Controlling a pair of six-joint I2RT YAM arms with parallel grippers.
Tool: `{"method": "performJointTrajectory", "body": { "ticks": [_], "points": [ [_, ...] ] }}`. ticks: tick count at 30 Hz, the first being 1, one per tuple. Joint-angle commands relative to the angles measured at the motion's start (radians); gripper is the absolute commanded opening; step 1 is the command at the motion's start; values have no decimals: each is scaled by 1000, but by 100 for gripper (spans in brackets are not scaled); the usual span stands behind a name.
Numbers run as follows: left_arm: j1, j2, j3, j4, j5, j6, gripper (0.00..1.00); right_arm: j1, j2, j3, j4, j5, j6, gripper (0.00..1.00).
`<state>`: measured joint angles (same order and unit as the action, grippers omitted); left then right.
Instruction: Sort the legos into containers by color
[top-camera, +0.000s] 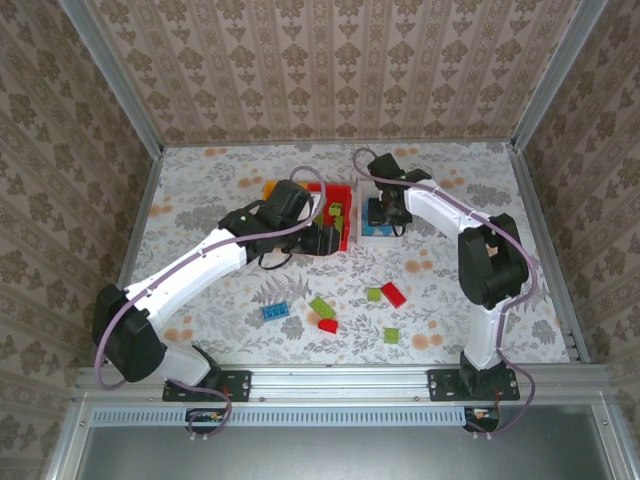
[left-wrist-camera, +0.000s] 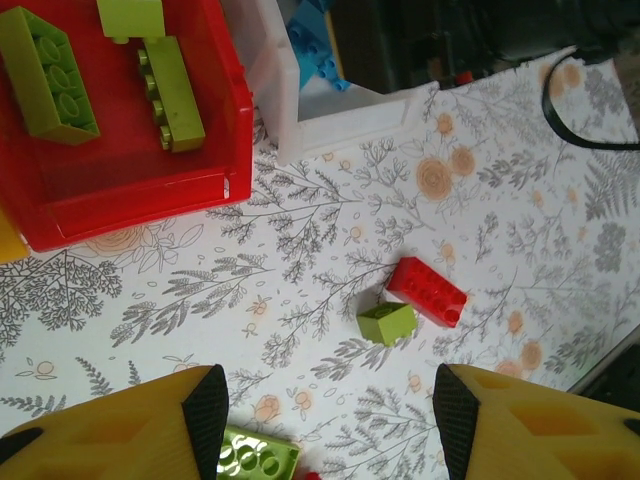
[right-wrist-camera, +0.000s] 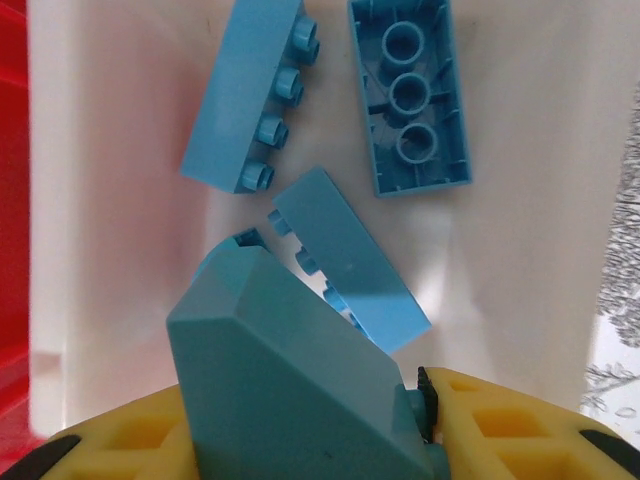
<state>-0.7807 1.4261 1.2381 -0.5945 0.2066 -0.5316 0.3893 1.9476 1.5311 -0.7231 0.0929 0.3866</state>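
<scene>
top camera sits high behind the arm bases (top-camera: 225, 383), facing down and forward, far enough off to take in the whole table (top-camera: 200, 190) and its walls (top-camera: 330, 60). left wrist camera looks down past its own fingers (left-wrist-camera: 205, 410) from well above the tabletop, catching corners of the red bin (left-wrist-camera: 140, 200) and white bin (left-wrist-camera: 340, 120) and a loose red brick (left-wrist-camera: 427, 291), all seen from the top too. right wrist camera looks straight into the white bin, very near, a blue sloped brick (right-wrist-camera: 290, 390) directly under the lens.
</scene>
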Motion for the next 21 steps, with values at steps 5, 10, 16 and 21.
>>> {"method": "performJointTrajectory", "body": {
  "ticks": [5, 10, 16, 21],
  "points": [
    [-13, 14, 4, -70, -1, 90, 61, 10, 7, 28, -26, -18, 51, 60],
    [-26, 27, -10, -121, 6, 144, 63, 25, -43, 26, -29, -19, 54, 69],
    [-56, 28, -38, -181, 19, 193, 63, 57, -141, 28, -25, -20, 45, 68],
    [-151, 22, -82, -271, 36, 282, 66, 93, -311, -132, 61, -67, 9, 68]
  ]
}}
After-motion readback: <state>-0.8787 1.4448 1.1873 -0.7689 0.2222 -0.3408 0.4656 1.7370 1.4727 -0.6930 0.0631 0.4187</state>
